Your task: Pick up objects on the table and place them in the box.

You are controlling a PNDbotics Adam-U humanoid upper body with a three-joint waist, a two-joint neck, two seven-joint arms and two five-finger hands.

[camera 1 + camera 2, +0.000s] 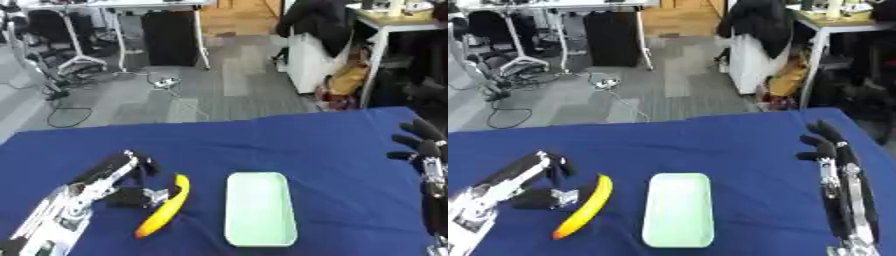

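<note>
At the near-left corner of the worktop our left hand (131, 187) sits with fingers relaxed and apart, its thumb just beside the long yellow banana with an orange tip (164, 207) — nothing gripped. Just right of it lies the shallow pale-green rectangular plastic box (258, 210), holding nothing. Our right hand (833, 150) idles straight-fingered at the right edge. We judge the banana could roll from a partial pinch. Blue cloth (332, 145) covers the worktop; grey floor, desks, cables beyond.
</note>
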